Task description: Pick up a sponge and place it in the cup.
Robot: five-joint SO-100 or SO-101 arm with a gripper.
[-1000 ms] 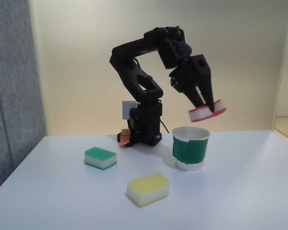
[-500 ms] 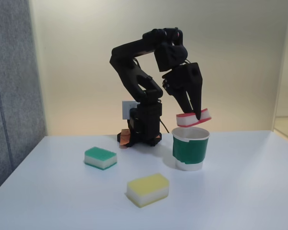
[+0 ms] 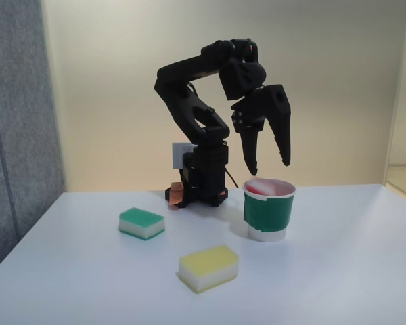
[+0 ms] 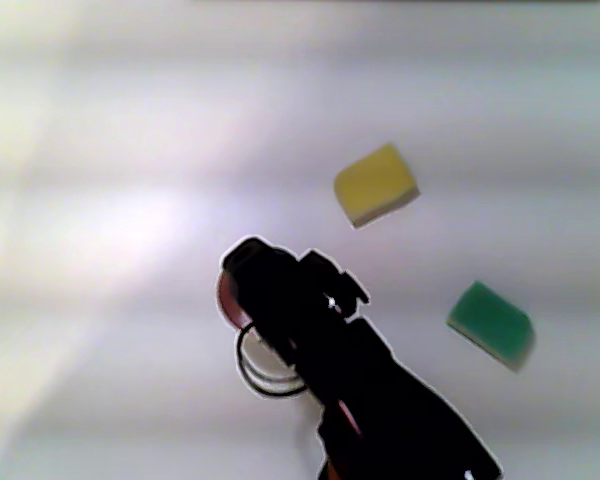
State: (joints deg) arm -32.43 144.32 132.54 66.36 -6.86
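The small red-and-white rectangular sponge (image 3: 262,186) lies inside the white paper cup with the wide green band (image 3: 268,213); in the fixed view only a strip of its red top shows above the cup's rim, a little left of the mouth's centre. In the other view, looking down, a sliver of red (image 4: 226,296) peeks out beside the black arm, which hides most of the cup's mouth, so how flat the sponge sits cannot be told from there.

Directly above the cup hangs the black two-finger gripper (image 3: 268,166), its jaws spread wide and nothing between them. The fingertips point down at the rim, one over each side of the opening, which reads as a release straight over the mouth so the sponge would fall in rather than catch on the edge. The black arm (image 3: 193,101) arches up from its base at the back of the white table (image 3: 338,271) and bends down over the cup, keeping the wrist clear of the rim.

The placing part of the task looks done (judging only by where the sponge now sits).

Further out, a green-topped sponge with a white underside (image 3: 141,223) lies flat on the table to the left of the cup in the fixed view, and a larger yellow-topped sponge (image 3: 208,267) lies nearer the camera. Both sit well apart from the cup and the gripper.
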